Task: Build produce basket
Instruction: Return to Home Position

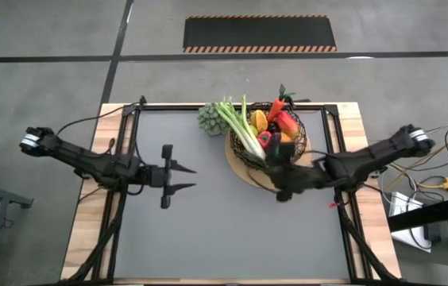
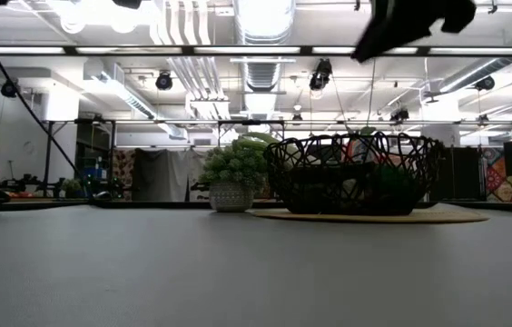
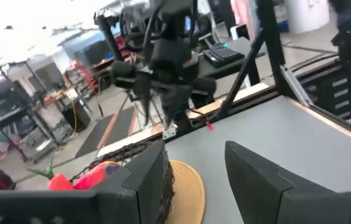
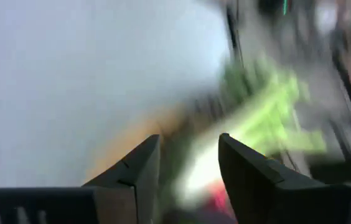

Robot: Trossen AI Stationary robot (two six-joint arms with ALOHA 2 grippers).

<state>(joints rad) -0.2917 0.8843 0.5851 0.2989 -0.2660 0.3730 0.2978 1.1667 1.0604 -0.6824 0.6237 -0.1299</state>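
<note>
Our right gripper [image 4: 188, 139], jaws apart and empty, hangs over the wire basket's [image 1: 307, 140] near rim, nearer than the part-open left gripper [image 1: 191, 178].

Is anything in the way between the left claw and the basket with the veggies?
No, nothing visible. Only bare gray table lies between the left claw and the basket. The right claw is by the basket's edge, off that path.
</note>
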